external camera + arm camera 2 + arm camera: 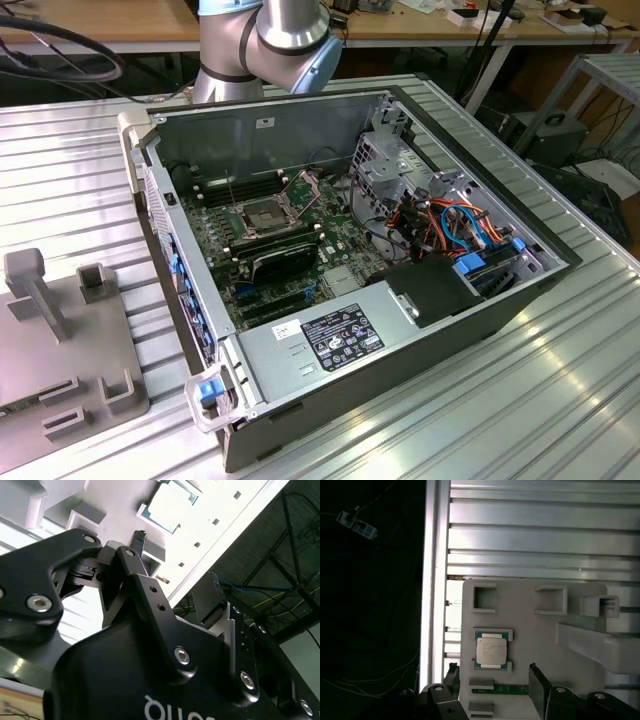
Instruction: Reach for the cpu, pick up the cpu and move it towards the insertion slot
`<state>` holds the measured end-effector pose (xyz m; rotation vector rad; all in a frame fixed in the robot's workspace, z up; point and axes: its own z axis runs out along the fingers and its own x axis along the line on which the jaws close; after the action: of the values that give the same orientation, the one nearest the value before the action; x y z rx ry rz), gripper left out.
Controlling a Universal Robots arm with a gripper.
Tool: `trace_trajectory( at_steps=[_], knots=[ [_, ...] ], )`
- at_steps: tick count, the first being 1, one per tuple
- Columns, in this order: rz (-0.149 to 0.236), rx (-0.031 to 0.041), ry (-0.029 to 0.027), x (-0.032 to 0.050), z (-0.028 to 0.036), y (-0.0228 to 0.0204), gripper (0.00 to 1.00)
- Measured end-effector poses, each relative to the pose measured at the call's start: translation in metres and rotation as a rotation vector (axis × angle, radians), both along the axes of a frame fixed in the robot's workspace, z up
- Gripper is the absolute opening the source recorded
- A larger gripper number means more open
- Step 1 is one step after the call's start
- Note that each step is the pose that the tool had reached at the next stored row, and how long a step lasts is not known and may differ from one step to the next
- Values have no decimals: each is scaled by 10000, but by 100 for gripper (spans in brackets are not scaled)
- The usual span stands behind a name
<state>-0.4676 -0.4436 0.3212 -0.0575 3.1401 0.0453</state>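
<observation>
Cpu [491, 650]: seated in grey holder plate [530, 630] on table [545, 540], untouched. Hand [494, 677]: fingers [536, 680] spread apart, empty, held near cpu. Reach: hand is best centred over cpu, fingers squared to its edges before descent.

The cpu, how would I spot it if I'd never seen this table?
In the first wrist view, find the ribbed silver metal table, then the flat pale grey plastic tray lying on it. The cpu is the small flat square chip held near the tray's edge. Unlike the plain grey holders around it, it has a shiny silver middle and green rim.
</observation>
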Motion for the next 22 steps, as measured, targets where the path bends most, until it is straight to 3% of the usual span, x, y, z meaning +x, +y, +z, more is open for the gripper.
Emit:
trace_trajectory(
  at_steps=[15, 22],
  knots=[
    [28, 7, -85, -1, -110, -3, 66],
    [67, 5, -94, -2, -168, -20, 66]
  ],
)
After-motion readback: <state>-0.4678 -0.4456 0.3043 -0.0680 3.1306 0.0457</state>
